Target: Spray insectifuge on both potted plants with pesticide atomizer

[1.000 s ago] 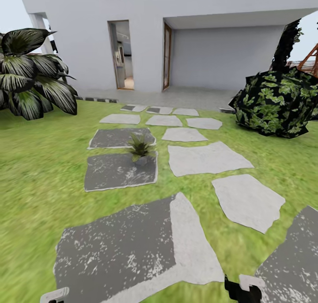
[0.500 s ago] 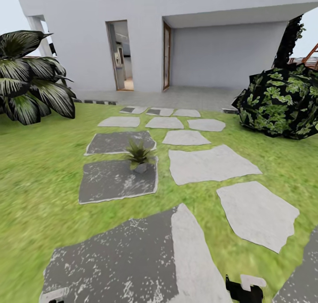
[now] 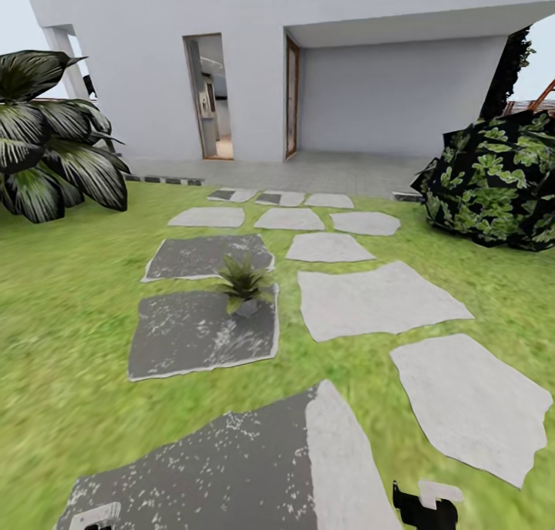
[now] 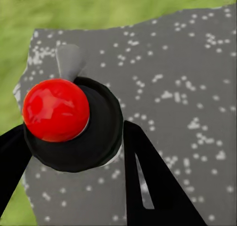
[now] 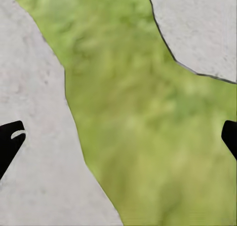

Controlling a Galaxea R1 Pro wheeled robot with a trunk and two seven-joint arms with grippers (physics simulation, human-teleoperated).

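In the left wrist view the pesticide atomizer (image 4: 74, 132), a dark bottle with a red top (image 4: 56, 110), sits between two black fingers (image 4: 148, 176); my left gripper (image 4: 72, 130) is shut on it, above a dark speckled stone (image 4: 187, 88). A corner of that gripper (image 3: 92, 517) peeks in at the head view's lower left. One potted plant (image 3: 245, 281), green pointed leaves in a small grey pot, stands on a dark stepping stone (image 3: 193, 333) ahead in the garden lawn (image 3: 69, 298). My right gripper (image 5: 120, 139) hangs open over grass and pale stones, and also appears low in the head view (image 3: 424, 505).
Pale stepping stones (image 3: 378, 298) run toward a white house with an open doorway (image 3: 208, 98). A broad-leaved shrub (image 3: 54, 152) stands at the left and a dark leafy bush (image 3: 493, 183) at the right. A large dark stone (image 3: 216, 468) lies just ahead.
The whole head view has shifted: stones, the potted plant and both shrubs sit lower and nearer, so the camera has moved forward. Both grippers keep their places in the picture.
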